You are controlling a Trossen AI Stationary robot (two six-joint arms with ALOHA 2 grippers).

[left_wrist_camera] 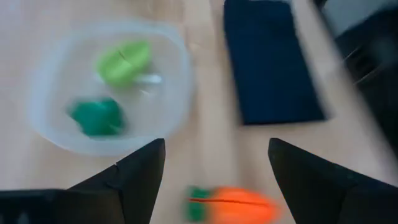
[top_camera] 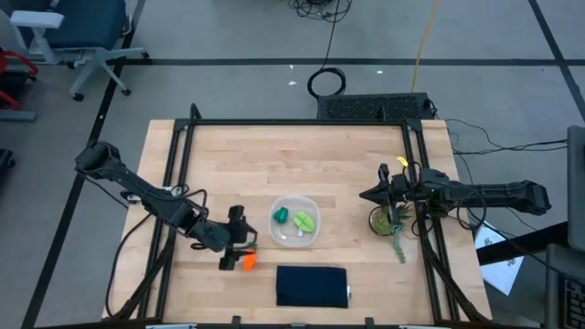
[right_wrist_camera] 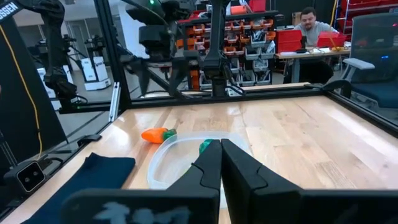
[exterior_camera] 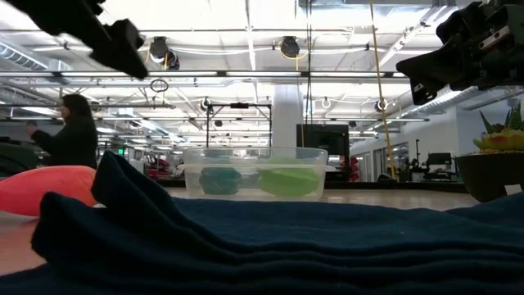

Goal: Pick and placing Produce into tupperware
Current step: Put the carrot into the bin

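Left end effector [top_camera: 239, 255] sits lower left of centre in the high view, fingers spread wide with nothing between them, right over the carrot [top_camera: 247, 261]. In the left wrist view the carrot [left_wrist_camera: 233, 203] lies on the bench just ahead of the gap between the two dark fingers [left_wrist_camera: 134, 177], not gripped.

The tub [top_camera: 295, 222] is below the centre of the high view, a bit up and to the right of the carrot. Dark green piece [top_camera: 281, 216] is inside it on the left, leafy piece [top_camera: 306, 220] inside on the right. The low view shows both through the clear wall.

Right end effector [top_camera: 367, 194] is parked right of centre, fingers pressed shut, holding nothing, near the plant [top_camera: 388, 222] at the bench's right edge.

Navy cloth [top_camera: 312, 286] lies flat at the bottom centre, below the tub.

Writing: only part of a white word up the arm at the top left corner of the right wrist view, ending "SEN". A person [right_wrist_camera: 309, 25] sits at a desk in the upper right there, and another person [exterior_camera: 70, 131] stands at the left of the low view.
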